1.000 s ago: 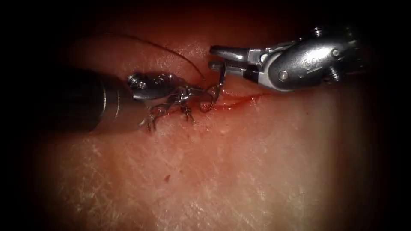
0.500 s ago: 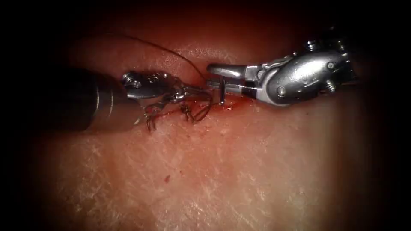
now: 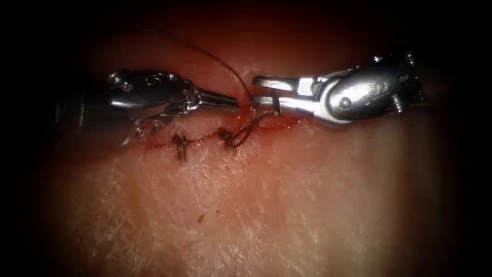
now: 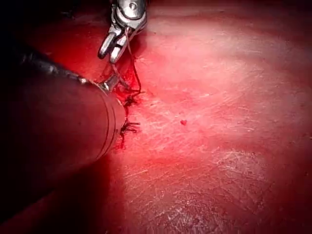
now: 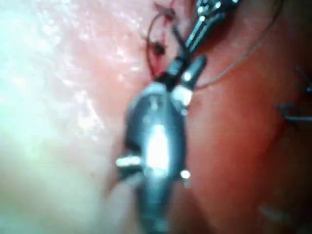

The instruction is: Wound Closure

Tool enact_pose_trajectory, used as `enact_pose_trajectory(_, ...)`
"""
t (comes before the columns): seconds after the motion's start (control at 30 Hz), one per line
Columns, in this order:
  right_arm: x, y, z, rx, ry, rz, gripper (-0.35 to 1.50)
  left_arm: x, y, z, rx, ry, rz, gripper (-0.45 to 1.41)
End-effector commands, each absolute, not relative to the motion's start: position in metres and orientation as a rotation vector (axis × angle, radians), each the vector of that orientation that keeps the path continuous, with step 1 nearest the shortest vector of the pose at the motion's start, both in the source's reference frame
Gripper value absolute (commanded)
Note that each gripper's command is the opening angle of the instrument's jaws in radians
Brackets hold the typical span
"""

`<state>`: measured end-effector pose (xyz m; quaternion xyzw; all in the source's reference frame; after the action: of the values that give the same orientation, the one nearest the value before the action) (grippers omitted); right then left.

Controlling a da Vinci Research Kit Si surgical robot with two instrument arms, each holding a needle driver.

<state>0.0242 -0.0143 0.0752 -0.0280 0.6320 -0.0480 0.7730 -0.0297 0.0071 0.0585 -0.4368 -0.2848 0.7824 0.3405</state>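
Left hand: the left hand (image 3: 233, 102) comes in from the left of the endoscope view, lying low along the upper edge of the cut, its two jaws closed together to a fine point that aims right
Left hand's hold: the point ends just beside the thread, but I cannot tell whether any thread is caught between the jaws
Right hand: the right hand (image 3: 256, 90) reaches in from the right, its jaws pointing left, tip to tip with the left hand and just apart from it
Right hand's hold: its jaws stand apart; whether the needle is between them, and if so how far along its curve, I cannot tell
Needle: a short dark piece shows at the lower jaw, by the right end of the cut; whether it is needle or thread, and whether any needle tip is in the tissue, I cannot tell
Thread: the thread (image 3: 225, 64) runs in a long thin arc over the tissue above the left hand, comes down between the two hands, then makes a small loop (image 3: 251, 128) on the cut
Cut: the cut (image 3: 205, 137) runs left to right, with two knotted stitches (image 3: 179, 142) on its left part
Red fluid: the red fluid (image 3: 292, 122) lies along the cut, thickest under the right hand
Tissue: the tissue (image 3: 287, 205) below the cut is pale and finely scratched
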Motion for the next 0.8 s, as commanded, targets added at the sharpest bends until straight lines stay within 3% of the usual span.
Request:
enact_pose_trajectory(0.03,0.0248,-0.0141,0.0758,-0.051,1.36,-0.112,-0.35,-0.03,0.0067,0.0579,-1.13,-0.748,2.061,-0.11)
enact_pose_trajectory(0.27,0.0251,-0.013,0.0768,0.023,1.36,-0.189,-0.35,-0.0286,0.0039,0.0525,-1.001,-0.762,2.208,-0.11)
enact_pose_trajectory(0.8,0.0265,-0.0123,0.0768,0.178,1.394,-0.236,-0.35,-0.0362,-0.001,0.0559,-0.966,-0.821,2.27,-0.08)
